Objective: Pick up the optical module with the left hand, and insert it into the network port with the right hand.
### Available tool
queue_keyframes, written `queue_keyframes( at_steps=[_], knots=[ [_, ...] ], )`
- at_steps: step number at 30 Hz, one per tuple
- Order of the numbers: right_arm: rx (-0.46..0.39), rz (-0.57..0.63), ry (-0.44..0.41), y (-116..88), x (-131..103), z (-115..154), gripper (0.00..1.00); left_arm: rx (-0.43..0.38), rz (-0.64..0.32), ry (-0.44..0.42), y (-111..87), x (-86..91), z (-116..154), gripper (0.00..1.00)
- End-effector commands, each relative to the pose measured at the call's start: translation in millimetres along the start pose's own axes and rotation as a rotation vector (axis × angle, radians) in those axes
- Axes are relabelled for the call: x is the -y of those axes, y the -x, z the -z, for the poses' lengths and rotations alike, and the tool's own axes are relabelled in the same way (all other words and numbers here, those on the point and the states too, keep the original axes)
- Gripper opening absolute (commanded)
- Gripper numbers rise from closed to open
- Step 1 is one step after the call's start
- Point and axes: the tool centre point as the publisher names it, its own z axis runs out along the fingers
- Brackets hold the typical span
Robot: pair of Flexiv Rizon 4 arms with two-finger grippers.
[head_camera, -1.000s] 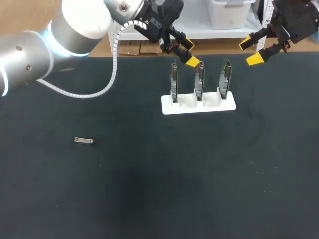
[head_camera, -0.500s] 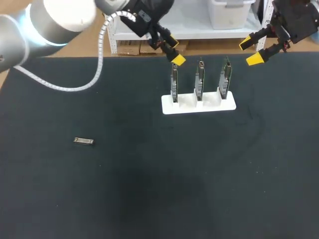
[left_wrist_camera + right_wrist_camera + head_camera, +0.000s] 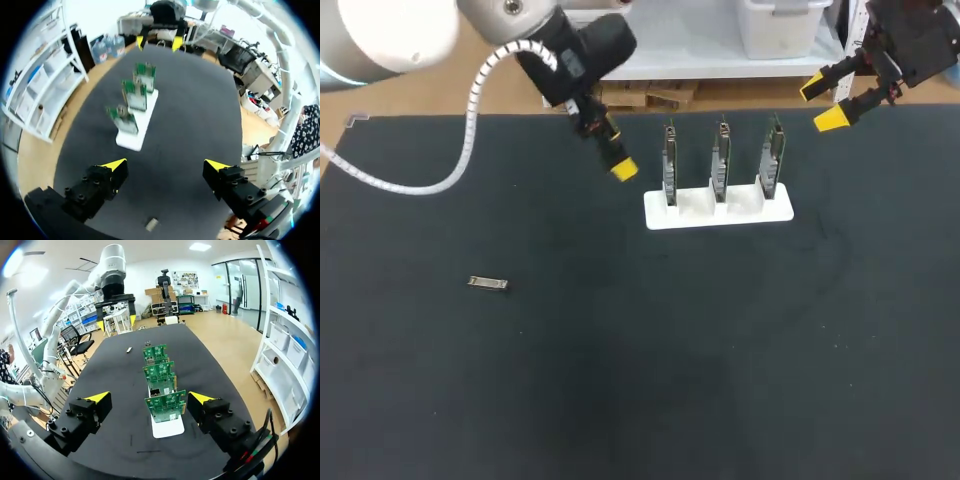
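Note:
The optical module (image 3: pixel 487 283), a small silver bar, lies flat on the black table at the left, alone. A white holder (image 3: pixel 740 213) at the back middle carries three upright green circuit boards (image 3: pixel 721 160). My left gripper (image 3: pixel 618 158) hangs open and empty just left of the holder, well away from the module. In the left wrist view the module (image 3: pixel 151 223) lies under the open gripper (image 3: pixel 165 165), with the holder (image 3: pixel 131 141) ahead. My right gripper (image 3: pixel 823 103) stands open and empty above the table's back right. In its view the gripper (image 3: pixel 149 397) frames the boards (image 3: pixel 165 406), and the module (image 3: pixel 129 349) lies far beyond.
The black table mat (image 3: pixel 640 380) stretches wide in front of the holder. The left arm's white cable (image 3: pixel 470 120) loops over the table's back left corner. My left gripper (image 3: pixel 116 320) shows far across the table in the right wrist view.
My left gripper has swung from above the boards to the left, now beside the holder. The right arm, module and holder have not moved.

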Motion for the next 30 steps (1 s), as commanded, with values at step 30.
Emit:
queue_keyframes(
  at_steps=[30],
  knots=[
    [0.0, 0.0, -0.004, 0.0, -1.8, -0.2, 1.0, -0.388, 0.046, -0.246, -171.4, 18.3, 18.0, 1.0]
  ],
)
